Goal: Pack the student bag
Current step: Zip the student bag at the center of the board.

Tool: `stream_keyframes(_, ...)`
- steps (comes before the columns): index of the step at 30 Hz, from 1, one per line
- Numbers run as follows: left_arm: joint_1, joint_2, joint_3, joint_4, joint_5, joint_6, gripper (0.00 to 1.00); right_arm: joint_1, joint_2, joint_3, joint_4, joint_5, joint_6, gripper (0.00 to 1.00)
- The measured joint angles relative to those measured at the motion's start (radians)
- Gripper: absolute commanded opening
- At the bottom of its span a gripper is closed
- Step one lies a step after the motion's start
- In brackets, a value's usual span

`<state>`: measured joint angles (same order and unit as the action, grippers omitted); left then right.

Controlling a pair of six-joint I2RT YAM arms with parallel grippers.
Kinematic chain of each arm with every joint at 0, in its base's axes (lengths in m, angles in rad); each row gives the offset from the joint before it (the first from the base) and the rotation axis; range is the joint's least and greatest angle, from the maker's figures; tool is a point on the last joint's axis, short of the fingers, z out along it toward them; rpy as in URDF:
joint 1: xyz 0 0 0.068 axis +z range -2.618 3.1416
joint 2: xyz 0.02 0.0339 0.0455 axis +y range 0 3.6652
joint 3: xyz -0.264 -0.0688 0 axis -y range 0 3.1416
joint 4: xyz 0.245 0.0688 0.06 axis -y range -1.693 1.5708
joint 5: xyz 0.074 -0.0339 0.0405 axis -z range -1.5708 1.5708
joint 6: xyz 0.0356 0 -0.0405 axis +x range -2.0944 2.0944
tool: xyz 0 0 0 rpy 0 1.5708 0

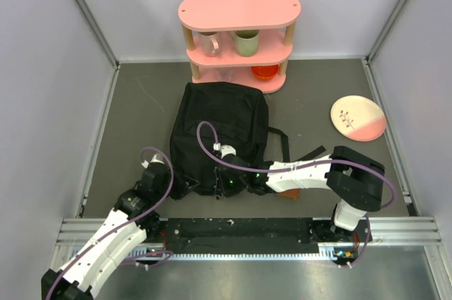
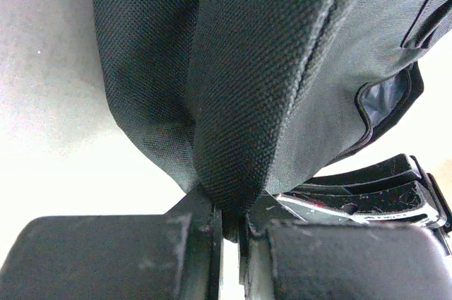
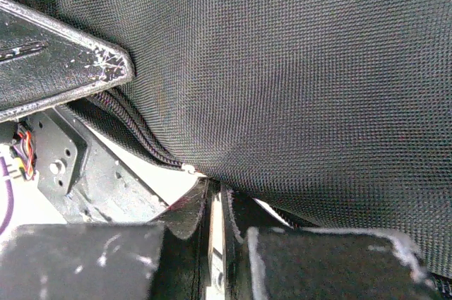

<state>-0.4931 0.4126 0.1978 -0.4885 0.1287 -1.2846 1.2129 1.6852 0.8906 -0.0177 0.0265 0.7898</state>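
Your student bag (image 1: 219,127) lies flat in the middle of the grey surface (image 1: 138,106), its far end just in front of the pink shelf (image 1: 239,10). It is a soft black backpack of coarse woven fabric and by far the largest thing there. A black strap (image 1: 284,141) loops out from its right side. From the left wrist you see the weave close up (image 2: 268,67), piped seams along the edges, and a curved, piped opening at the right with shinier material inside.

Your left gripper (image 1: 185,187) is at the bag's near-left corner. Its fingers are closed tight on a raised fold of the black fabric, which drops straight down between them (image 2: 229,208).

Your right gripper (image 1: 226,186) reaches in from the right to the bag's near edge, close beside the left one. Its fingers are drawn almost together just under the overhanging fabric (image 3: 214,198). You cannot tell whether any cloth (image 3: 296,67) is caught between them.

A pink-and-cream plate (image 1: 358,118) sits well apart on the right.
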Motion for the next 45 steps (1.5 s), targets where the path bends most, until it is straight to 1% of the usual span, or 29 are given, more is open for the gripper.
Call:
stream_keyframes(13, 0.0, 0.0, 0.0, 0.003, 0.0, 0.0, 0.0, 0.003, -0.013, -0.006, -0.01, 0.033, -0.005, 0.0)
stream_keyframes(18, -0.001, -0.013, 0.0, 0.004, -0.004, 0.001, 0.0, 0.004, -0.075, -0.032, -0.038, 0.065, -0.016, 0.0)
stream_keyframes(22, -0.005, -0.044, 0.001, -0.006, -0.02, 0.003, 0.0, 0.0, -0.139, -0.04, -0.081, 0.077, -0.058, 0.0)
stream_keyframes(26, -0.008, -0.086, 0.021, -0.052, -0.066, 0.016, 0.0, -0.025, -0.181, -0.049, -0.115, 0.063, -0.096, 0.0)
stream_keyframes(32, -0.008, -0.131, 0.068, -0.134, -0.132, 0.053, 0.0, -0.065, -0.23, -0.119, -0.138, 0.049, -0.134, 0.0)
stream_keyframes(38, -0.01, -0.125, 0.114, -0.214, -0.175, 0.093, 0.0, -0.072, -0.255, -0.152, -0.155, 0.049, -0.16, 0.0)
stream_keyframes(43, -0.012, -0.079, 0.184, -0.26, -0.216, 0.151, 0.0, -0.072, -0.283, -0.152, -0.155, 0.046, -0.186, 0.0)
stream_keyframes(45, -0.011, -0.045, 0.219, -0.271, -0.228, 0.183, 0.18, -0.073, -0.284, -0.152, -0.154, 0.043, -0.194, 0.0)
